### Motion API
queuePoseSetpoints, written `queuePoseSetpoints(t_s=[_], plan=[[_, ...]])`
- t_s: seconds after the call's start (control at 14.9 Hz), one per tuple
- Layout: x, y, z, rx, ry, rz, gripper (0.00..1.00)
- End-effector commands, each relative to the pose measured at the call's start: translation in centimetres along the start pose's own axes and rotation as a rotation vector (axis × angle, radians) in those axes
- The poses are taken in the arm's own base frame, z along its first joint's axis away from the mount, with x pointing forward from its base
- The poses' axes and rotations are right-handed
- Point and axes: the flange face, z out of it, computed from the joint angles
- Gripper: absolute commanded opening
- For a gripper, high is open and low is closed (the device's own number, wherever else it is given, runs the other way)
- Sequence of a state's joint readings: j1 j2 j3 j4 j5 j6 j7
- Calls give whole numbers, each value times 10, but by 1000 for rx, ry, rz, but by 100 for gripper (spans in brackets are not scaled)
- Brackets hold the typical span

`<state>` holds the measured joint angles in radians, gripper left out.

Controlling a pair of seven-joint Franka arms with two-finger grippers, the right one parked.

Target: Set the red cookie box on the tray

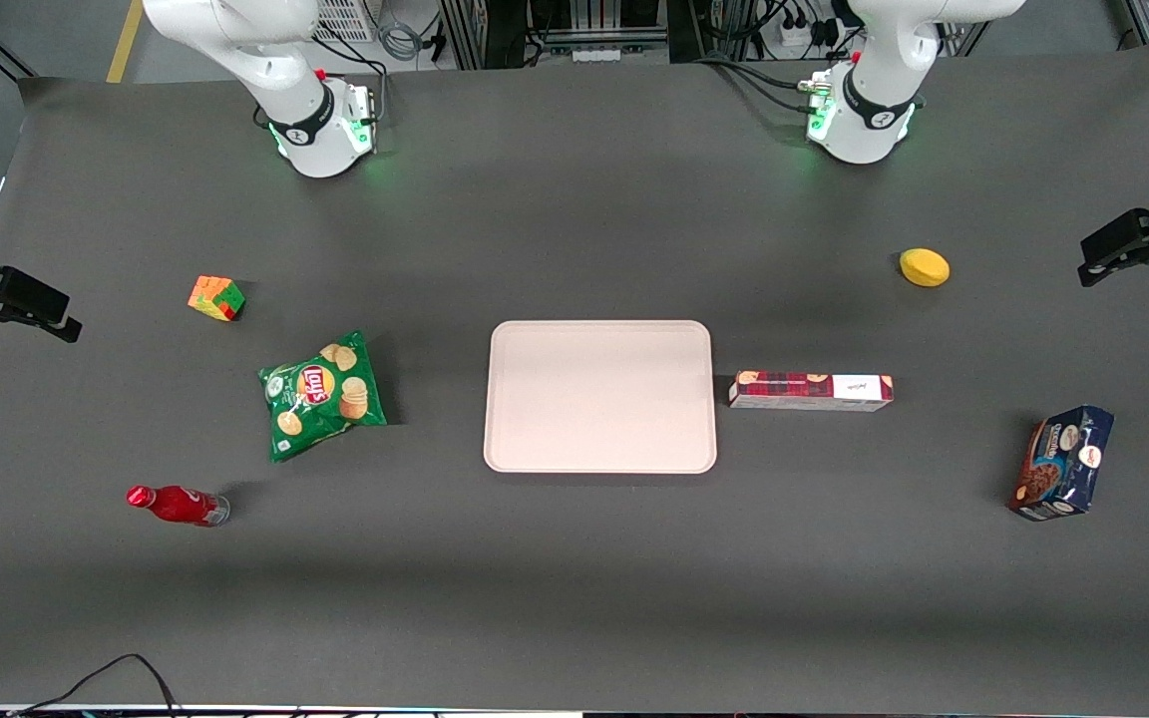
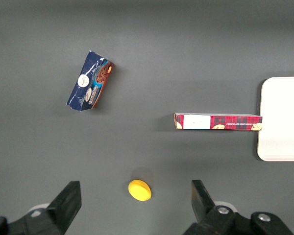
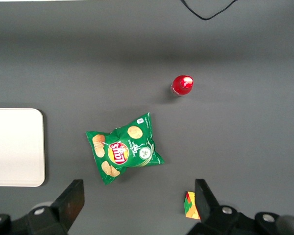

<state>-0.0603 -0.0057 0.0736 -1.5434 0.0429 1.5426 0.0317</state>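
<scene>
Red cookie box [image 1: 811, 390] lies flat on the table, just beside the tray [image 1: 599, 396], end-on to its short rim, not yet gripped. Gripper [image 2: 137, 203] hovers high above the yellow sponge [image 2: 139, 190], fingers spread wide, empty, ready to descend.

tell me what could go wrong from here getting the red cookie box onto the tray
1. The claw is open and high above the table, with the yellow round object between its fingers' line of sight; descending straight down would meet that, not the red cookie box.
2. The box is long and slim; gripped near one end, it could tilt or slip.
3. It lies right beside the tray; a nudge might push it against the rim.
</scene>
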Motion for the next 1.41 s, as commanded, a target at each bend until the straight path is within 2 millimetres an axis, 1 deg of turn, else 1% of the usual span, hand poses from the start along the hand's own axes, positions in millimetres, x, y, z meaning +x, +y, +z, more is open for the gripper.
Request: queuePoseSetpoints(t_s=[0.0,0.13,0.27,0.4,0.54,0.6,0.67,0.74,0.81,0.87,0.94,1.07,1.21,1.28,1.34], plan=[[-11,1,-16,-12,17,13,100],[-13,3,-15,-11,4,25,100],[-18,14,-7,-15,-68,46,100],[-16,46,0,-12,-84,138,100],[-7,71,19,-15,-113,268,100],[-3,77,30,-20,-123,339,100],[-2,84,44,-23,-133,400,100],[-2,89,64,-29,-143,438,100],[-1,99,85,-31,-140,495,100],[2,106,106,-29,-121,594,100],[8,114,132,-22,-87,746,100],[19,120,177,-17,-12,992,100],[17,124,215,-16,13,1056,100],[12,131,235,-16,24,1072,100],[6,142,251,-16,37,1092,100]])
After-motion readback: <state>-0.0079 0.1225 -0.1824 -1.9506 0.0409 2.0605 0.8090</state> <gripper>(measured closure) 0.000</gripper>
